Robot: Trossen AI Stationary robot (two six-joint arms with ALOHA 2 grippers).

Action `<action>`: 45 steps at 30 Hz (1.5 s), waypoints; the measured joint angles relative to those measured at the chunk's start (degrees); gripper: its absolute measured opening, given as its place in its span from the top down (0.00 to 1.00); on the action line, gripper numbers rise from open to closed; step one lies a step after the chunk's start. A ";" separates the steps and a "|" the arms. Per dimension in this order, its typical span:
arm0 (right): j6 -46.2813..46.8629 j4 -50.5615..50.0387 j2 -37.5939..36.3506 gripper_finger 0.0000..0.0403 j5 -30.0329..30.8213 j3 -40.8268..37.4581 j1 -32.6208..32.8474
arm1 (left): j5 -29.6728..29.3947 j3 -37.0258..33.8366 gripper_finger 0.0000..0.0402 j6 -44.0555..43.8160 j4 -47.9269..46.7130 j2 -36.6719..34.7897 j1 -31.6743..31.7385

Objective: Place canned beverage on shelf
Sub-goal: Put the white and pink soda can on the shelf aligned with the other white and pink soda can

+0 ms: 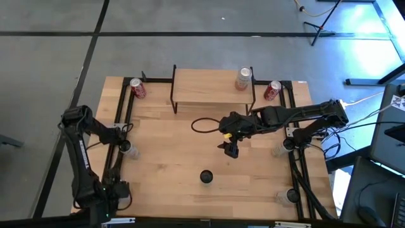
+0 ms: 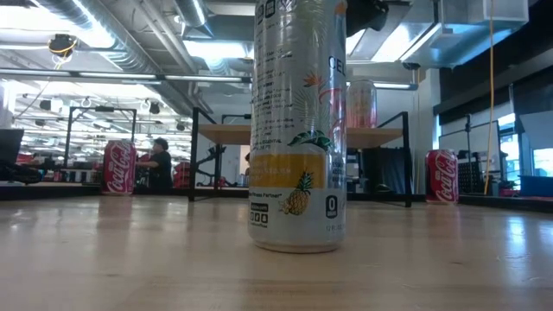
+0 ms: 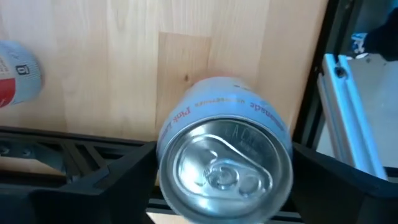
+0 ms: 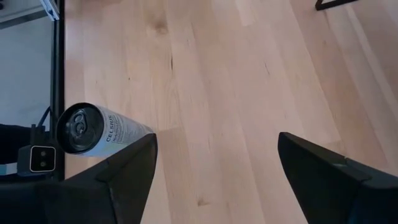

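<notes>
1. The right hand [image 1: 231, 149] is held out over the middle of the counter [image 1: 164, 158], in front of the shelf [image 1: 212, 87]. Its fingers [image 4: 118, 180] are spread wide, and only bare wood is seen between them in the right wrist view; nothing is gripped or touched.
2. A tall white Celsius can [image 1: 206, 177] is seen standing upright on the counter, nearer the front edge than the right hand and apart from it. In the right wrist view it [image 4: 93, 129] lies just outside one finger.
3. The left hand [image 1: 124, 144] is moving at the counter's left edge. Its fingers [image 3: 112, 177] are spread on either side of a pale can [image 3: 225, 158]; whether they press on that can is hard to tell, though a gap appears to remain.
4. A silver can [image 1: 243, 78] is seen standing on the shelf at its right end.
5. Two red cola cans are seen on the counter, one [image 1: 137, 88] left of the shelf and one [image 1: 272, 90] right of it.
</notes>
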 joint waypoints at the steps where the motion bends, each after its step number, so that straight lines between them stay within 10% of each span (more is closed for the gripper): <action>1: 0.00 0.00 0.00 0.20 0.00 0.00 0.00 | 0.28 -0.44 0.18 0.00 0.68 0.27 0.00; 21: -0.20 -1.38 -0.50 0.20 -0.55 -0.04 0.00 | 2.69 -1.53 0.33 16.57 0.15 -1.25 8.81; 45: -16.14 -0.72 -18.87 0.20 -2.97 -14.06 -1.53 | -0.58 5.33 0.33 55.97 0.74 -5.03 59.09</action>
